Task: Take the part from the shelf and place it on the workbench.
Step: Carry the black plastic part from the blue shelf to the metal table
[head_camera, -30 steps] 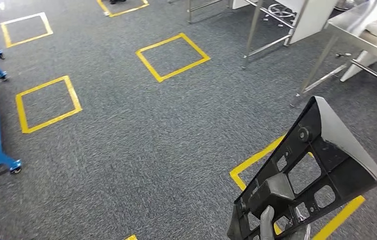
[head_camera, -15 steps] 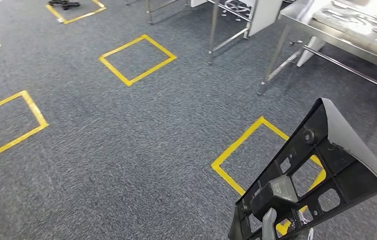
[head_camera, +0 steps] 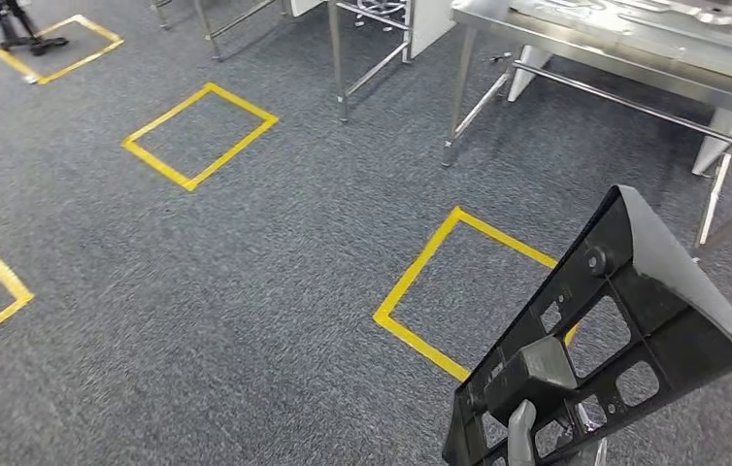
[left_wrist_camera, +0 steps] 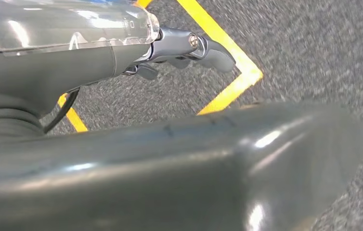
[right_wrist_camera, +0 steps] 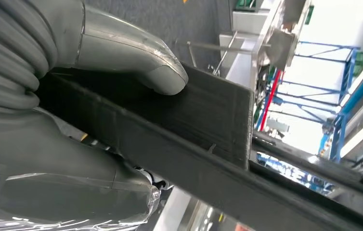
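View swings toward the steel tabletop (head_camera: 634, 44) at one o'clock; right robot hand (right_wrist_camera: 73, 62) grasps the black part (head_camera: 624, 320); left robot hand (left_wrist_camera: 189, 45) hangs curled, clenched on nothing.

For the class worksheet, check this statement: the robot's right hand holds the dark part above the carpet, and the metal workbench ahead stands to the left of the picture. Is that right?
One detail is wrong. In the head view the workbench stands at the upper right, not the left. The right hand does hold the dark part above the carpet.
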